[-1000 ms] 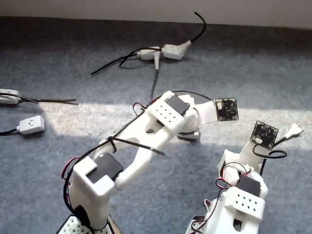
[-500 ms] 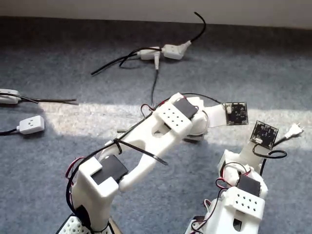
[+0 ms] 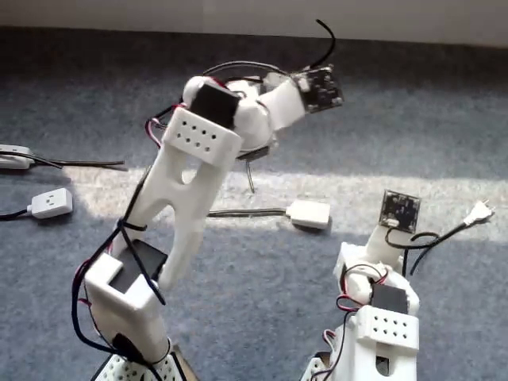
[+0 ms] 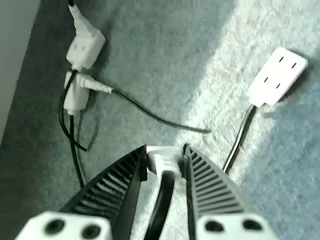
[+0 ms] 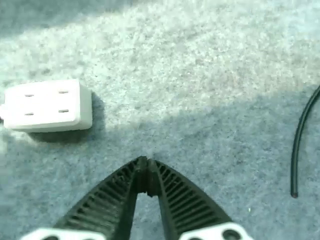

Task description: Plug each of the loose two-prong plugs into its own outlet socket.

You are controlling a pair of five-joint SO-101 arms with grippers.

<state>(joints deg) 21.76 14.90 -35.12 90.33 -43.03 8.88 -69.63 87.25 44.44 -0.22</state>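
My left gripper [image 4: 165, 150] is shut on a white plug [image 4: 164, 162] whose black cord runs back between the fingers. It hangs above the carpet, between a white outlet socket [image 4: 277, 75] and a far socket [image 4: 85, 47] that holds a plug, with another white plug piece [image 4: 75, 95] beside it. In the high view the left arm [image 3: 198, 151] stretches to the back of the carpet. My right gripper [image 5: 147, 172] is shut on nothing, low over the carpet near the same white socket [image 5: 47, 106], which lies mid-carpet [image 3: 309, 213]. A loose plug [image 3: 479, 212] lies at the right edge.
Another white socket [image 3: 50, 203] sits at the left, and a further one [image 3: 12, 156] with thin cables at the far left edge. A black cord [image 5: 302, 145] lies beside the right gripper. A wall runs along the back of the carpet.
The left arm has risen and swung from the middle of the carpet to the back, uncovering the middle socket. The right arm's wrist has shifted slightly left.
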